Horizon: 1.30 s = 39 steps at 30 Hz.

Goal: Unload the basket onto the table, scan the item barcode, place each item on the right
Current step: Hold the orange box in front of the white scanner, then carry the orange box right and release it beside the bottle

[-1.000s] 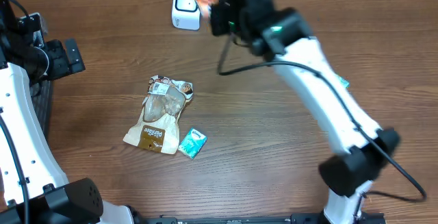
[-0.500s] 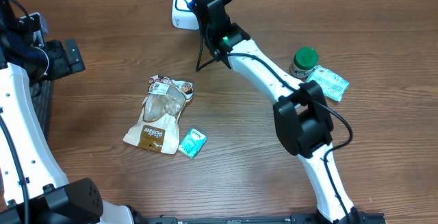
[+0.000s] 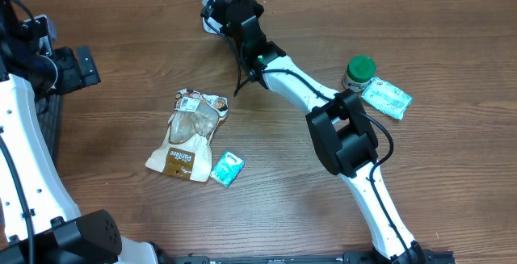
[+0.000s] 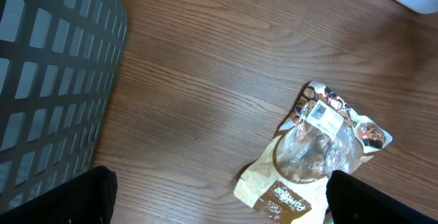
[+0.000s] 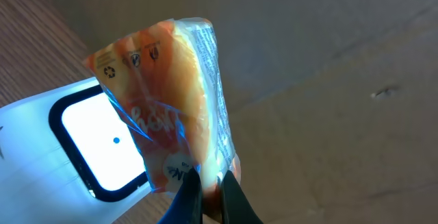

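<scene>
- Dark slatted basket [image 4: 48, 80]: stood at the far left of the wooden surface [image 3: 275, 207].
- Left claw [image 4: 219, 193]: hung beside the basket, spread wide and holding nothing.
- Brown snack pouch [image 3: 187, 135]: lay flat, left of centre.
- Small teal packet [image 3: 227, 168]: lay just beside the pouch's lower right corner.
- White scanner [image 5: 82, 148]: sat at the far edge, window lit.
- Right claw [image 5: 211, 177]: pinched narrow on the lower edge of the orange packet [image 5: 171, 94], which was held upright just in front of the scanner window.
- Green-lidded jar [image 3: 359, 72]: stood at right.
- Pale green packet [image 3: 386, 98]: lay just beside the jar.
</scene>
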### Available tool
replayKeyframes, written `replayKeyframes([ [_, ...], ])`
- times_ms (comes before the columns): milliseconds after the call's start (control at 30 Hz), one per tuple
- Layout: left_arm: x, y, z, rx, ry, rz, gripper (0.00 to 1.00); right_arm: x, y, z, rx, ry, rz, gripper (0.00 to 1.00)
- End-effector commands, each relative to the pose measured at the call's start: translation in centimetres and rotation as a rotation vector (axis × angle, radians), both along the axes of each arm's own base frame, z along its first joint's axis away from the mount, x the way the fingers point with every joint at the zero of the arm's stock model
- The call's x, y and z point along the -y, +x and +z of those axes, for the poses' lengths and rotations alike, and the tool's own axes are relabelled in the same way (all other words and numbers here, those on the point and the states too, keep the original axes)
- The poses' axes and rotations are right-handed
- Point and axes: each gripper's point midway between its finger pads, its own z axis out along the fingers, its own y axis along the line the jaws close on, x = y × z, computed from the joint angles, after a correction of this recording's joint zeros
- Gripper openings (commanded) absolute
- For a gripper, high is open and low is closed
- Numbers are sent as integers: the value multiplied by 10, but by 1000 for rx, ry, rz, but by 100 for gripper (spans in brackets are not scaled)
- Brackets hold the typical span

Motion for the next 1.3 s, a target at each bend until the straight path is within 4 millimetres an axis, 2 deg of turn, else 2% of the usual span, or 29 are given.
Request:
replayKeyframes([
  [0, 2, 1, 5, 14, 7, -21, 100, -2, 1, 8, 10, 2, 14, 4],
  [133, 2, 1, 5, 14, 7, -21, 100, -2, 1, 9, 7, 31, 7, 4],
  [200, 2, 1, 5, 14, 7, -21, 100, 0, 1, 17, -2, 118, -13, 4],
  [333, 2, 1, 5, 14, 7, -21, 100, 7, -1, 47, -8, 230, -42, 4],
  [500, 2, 1, 5, 14, 7, -21, 100, 20, -12, 105, -21, 396, -67, 4],
  [633, 2, 1, 5, 14, 7, -21, 100, 34, -35, 152, -68, 485, -93, 4],
  [733, 2, 1, 5, 14, 7, -21, 100, 46, -65, 186, -151, 574, -104, 4],
  [833, 2, 1, 5, 14, 7, -21, 100, 57, -98, 208, -257, 653, -107, 4],
  [900, 2, 1, 5, 14, 7, -21, 100, 72, -125, 219, -349, 720, -142, 4],
  [967, 2, 1, 5, 14, 7, -21, 100, 87, -145, 219, -429, 770, -195, 4],
  [1067, 2, 1, 5, 14, 7, -21, 100, 112, -171, 204, -581, 810, -285, 4],
  [1267, 2, 1, 5, 14, 7, -21, 100, 160, -216, 126, -998, 795, -496, 4],
])
